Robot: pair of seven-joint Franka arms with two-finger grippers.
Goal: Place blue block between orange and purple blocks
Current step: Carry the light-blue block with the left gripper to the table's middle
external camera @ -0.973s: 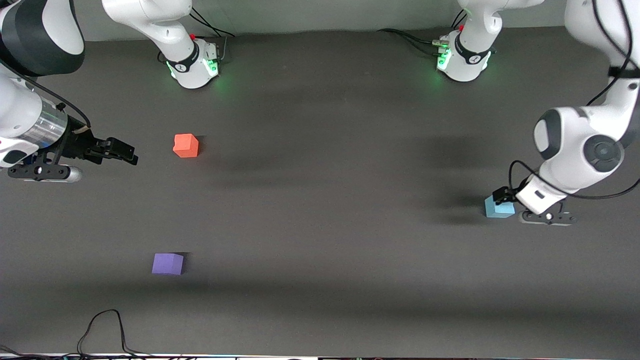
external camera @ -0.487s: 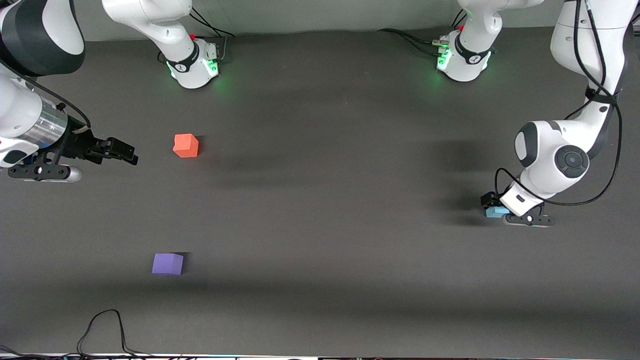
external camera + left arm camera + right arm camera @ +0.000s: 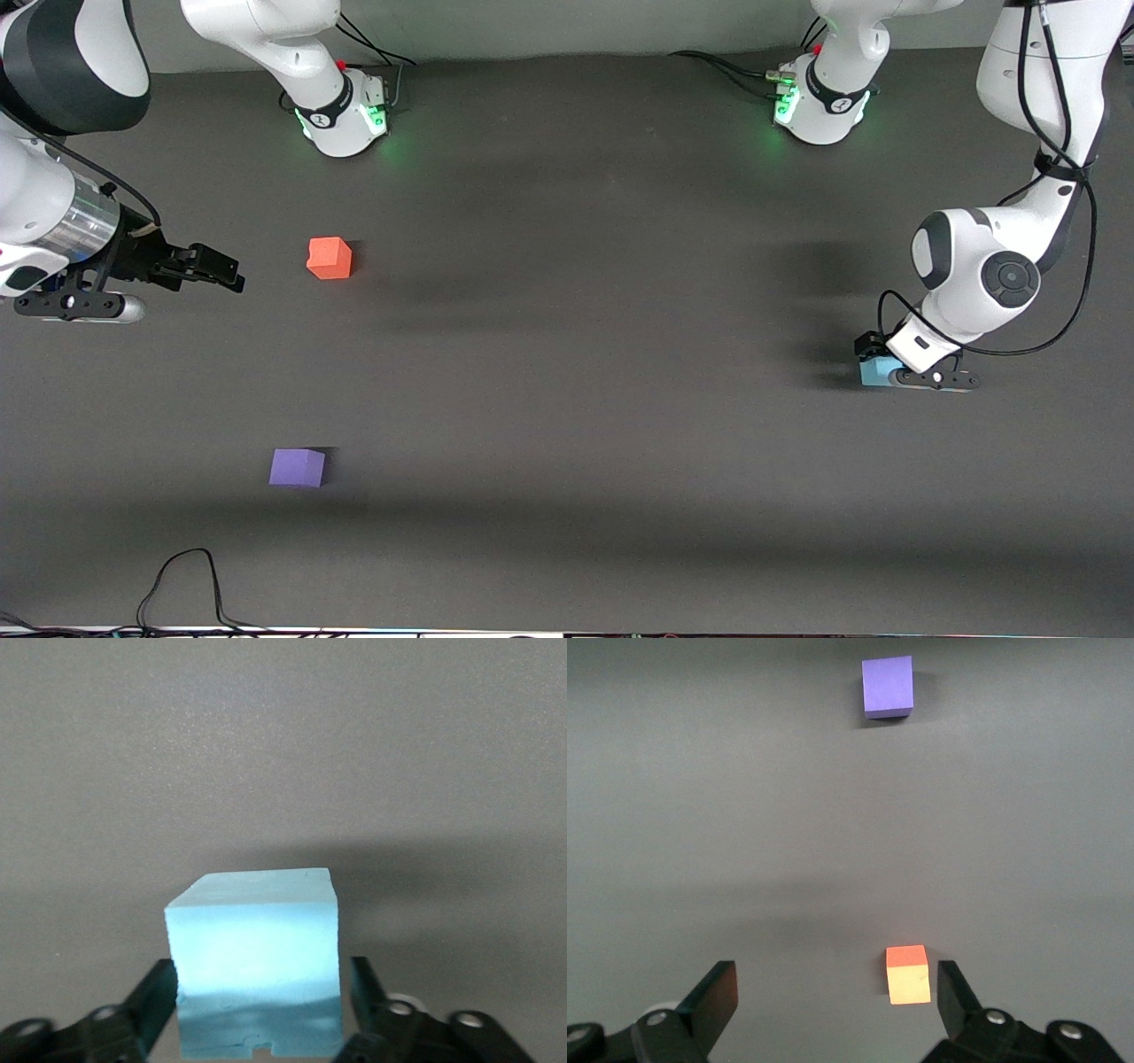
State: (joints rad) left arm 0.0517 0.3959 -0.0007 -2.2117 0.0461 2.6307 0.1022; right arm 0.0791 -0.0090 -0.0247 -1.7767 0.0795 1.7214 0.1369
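The blue block (image 3: 875, 372) sits on the dark table at the left arm's end. My left gripper (image 3: 879, 358) is down at it, open. Its fingers (image 3: 156, 985) stand on either side of the blue block (image 3: 254, 948), one finger at its side and the other a thin gap away. The orange block (image 3: 330, 258) lies toward the right arm's end. The purple block (image 3: 298, 467) lies nearer the front camera than the orange one. My right gripper (image 3: 232, 277) is open and empty, held high beside the orange block (image 3: 908, 974). The right wrist view also shows the purple block (image 3: 887, 686).
The dark table (image 3: 567, 372) lies bare between the blue block and the other two blocks. A black cable (image 3: 182, 580) loops at the table edge nearest the front camera. The two arm bases (image 3: 345, 111) stand along the edge farthest from it.
My left arm has swung over the blue block and brought its gripper down around it. The block has stayed in place. The right arm has not moved.
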